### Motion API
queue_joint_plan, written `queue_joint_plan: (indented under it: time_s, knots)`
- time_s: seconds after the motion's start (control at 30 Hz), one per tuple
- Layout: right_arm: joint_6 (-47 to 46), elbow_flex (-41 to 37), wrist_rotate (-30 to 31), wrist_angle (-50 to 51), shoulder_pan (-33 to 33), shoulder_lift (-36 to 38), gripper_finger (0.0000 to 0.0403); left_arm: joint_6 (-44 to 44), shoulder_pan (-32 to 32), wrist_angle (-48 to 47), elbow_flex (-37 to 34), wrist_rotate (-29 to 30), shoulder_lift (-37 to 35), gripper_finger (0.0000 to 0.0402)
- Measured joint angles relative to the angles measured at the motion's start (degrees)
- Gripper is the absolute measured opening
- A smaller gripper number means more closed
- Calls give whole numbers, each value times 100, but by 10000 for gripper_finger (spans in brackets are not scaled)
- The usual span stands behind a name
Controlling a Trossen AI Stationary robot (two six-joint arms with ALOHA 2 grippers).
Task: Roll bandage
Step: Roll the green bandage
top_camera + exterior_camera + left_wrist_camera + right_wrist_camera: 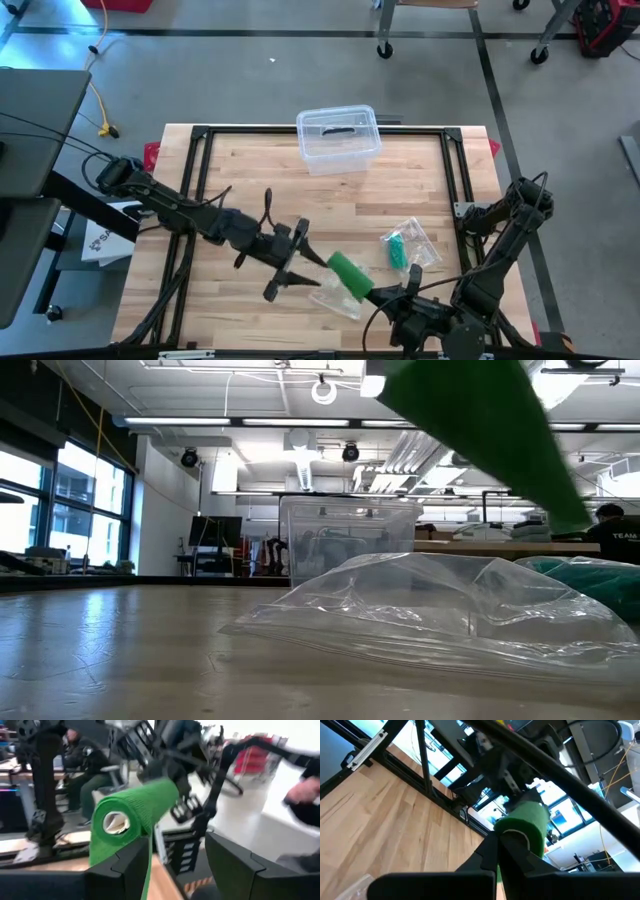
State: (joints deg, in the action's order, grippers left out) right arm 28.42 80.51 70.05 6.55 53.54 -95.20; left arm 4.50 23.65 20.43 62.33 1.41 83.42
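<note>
Roll axis: bandage roll (pixel 350 273) slants from centre toward lower right in the high view.
Right end effector (pixel 398 296): mine, clenched on its lower-right end.
Left end effector (pixel 296 262): fingers released, just left of the roll's free end.

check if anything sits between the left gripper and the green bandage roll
Nothing visible does. The left gripper stands open right at the end of the green bandage roll, which the right gripper holds shut at its other end, above the clear plastic bag. In the left wrist view the roll sits just past the open fingers.

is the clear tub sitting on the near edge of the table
No, the tub stands at the table's far edge, away from both arms.
</note>
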Motion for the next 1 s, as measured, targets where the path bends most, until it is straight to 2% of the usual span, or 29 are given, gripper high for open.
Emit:
queue_joint_plan:
  time_s: [0.17, 0.57, 0.77, 0.87, 0.93, 1.0]
  knots:
    - [0, 0, 1, 4, -2, 0, 1, -213, 158, -358, 0, 482, -28, 186]
    - [-9, 0, 1, 6, -2, 0, 0, -211, 146, -821, 0, 684, -247, 192]
    - [-144, 2, -1, 109, 0, 0, 0, 86, -42, -1220, 0, 703, -221, 198]
    - [-1250, 9, 31, 955, -42, 0, 0, 178, -89, -1621, 0, 865, -221, 198]
    - [-2638, 9, -70, 1866, -142, 0, 0, 282, -86, -1893, 0, 997, -221, 198]
    - [-4162, 9, -561, 2733, -284, 0, 0, 307, -50, -2227, 0, 1105, -221, 198]
